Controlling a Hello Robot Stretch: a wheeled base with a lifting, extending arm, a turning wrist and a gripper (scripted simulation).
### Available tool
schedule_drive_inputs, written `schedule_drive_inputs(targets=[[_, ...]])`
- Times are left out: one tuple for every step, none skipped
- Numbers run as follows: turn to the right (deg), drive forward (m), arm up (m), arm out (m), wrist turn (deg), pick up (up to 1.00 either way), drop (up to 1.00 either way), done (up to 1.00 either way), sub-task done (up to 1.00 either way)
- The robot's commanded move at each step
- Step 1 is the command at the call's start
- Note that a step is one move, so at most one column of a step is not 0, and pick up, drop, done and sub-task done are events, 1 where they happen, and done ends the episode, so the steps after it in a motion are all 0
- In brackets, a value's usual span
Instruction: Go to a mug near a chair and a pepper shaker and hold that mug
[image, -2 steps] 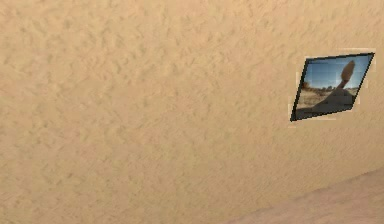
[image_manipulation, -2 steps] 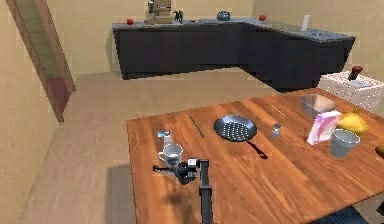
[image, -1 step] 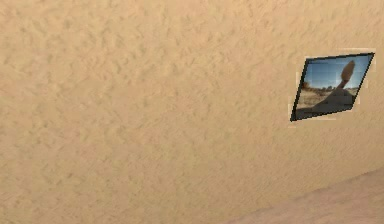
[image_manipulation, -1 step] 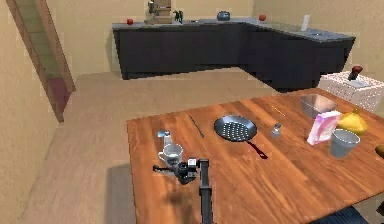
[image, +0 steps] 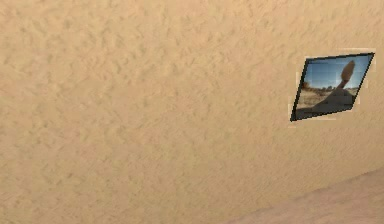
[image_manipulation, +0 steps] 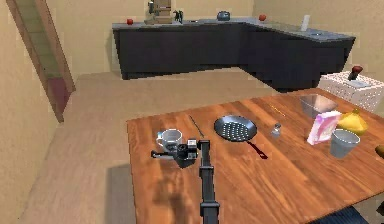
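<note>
Your mug (image_manipulation: 170, 136) stands pale and upright on the wooden table (image_manipulation: 240, 190), toward the table's left end in the arm side view. The gripper (image_manipulation: 161, 154) lies right at it on the near side, at the end of the dark arm (image_manipulation: 206, 185). You cannot tell whether the fingers touch the mug, what state they are in, or whether they hold anything (the mug rests on the tabletop just behind them). To the mug's right lies a round dark pan (image_manipulation: 236, 127) with a red handle, then a small shaker (image_manipulation: 277, 129), and farther right a pink box (image_manipulation: 322, 128). A dark kitchen counter (image_manipulation: 200, 50) runs along the back. Your forward view faces a beige wall (image: 150, 100) with a framed picture (image: 333, 87) at its right.
</note>
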Motion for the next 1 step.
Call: schedule_drive_inputs(targets=[[0.0,0.0,0.0,0.0,0.0,0.0,0.0,1.0,0.0]])
